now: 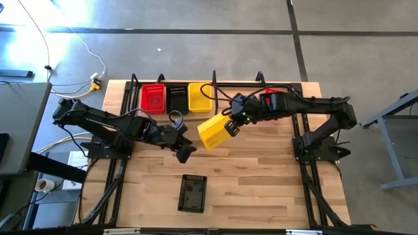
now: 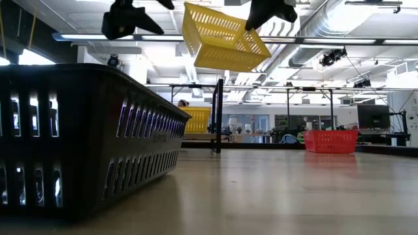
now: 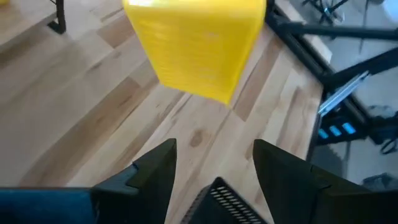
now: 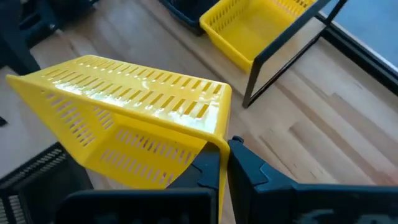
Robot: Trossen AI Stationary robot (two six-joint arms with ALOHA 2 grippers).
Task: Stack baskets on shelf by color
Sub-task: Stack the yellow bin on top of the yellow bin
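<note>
My right fingers point(image 4: 222, 163) are pinched tight on one rim wall of a yellow basket point(image 4: 127, 118), a thin edge grip that lets it hang tilted in the air above the tabletop point(image 1: 261, 176), mouth turned sideways. I judge the rim hold is chosen because the perforated wall is the only thin part I can close on, and lifting it clear keeps it from dragging over the wood on its way back. Just beyond it, a yellow basket on the shelf point(image 4: 261, 25) sits behind a black upright post point(image 4: 280, 56); that looks like the stack this one belongs on. In the high view the shelf point(image 1: 215, 85) runs along the far edge, carrying a red basket point(image 1: 153, 98), a black basket point(image 1: 176, 99) and the yellow one side by side, grouped by colour. My left fingers point(image 3: 211, 168) are half open and empty, hovering near the carried basket, low over the wood. A lone black basket point(image 1: 192, 193) rests on the near tabletop, well apart, likely the next pick.
</note>
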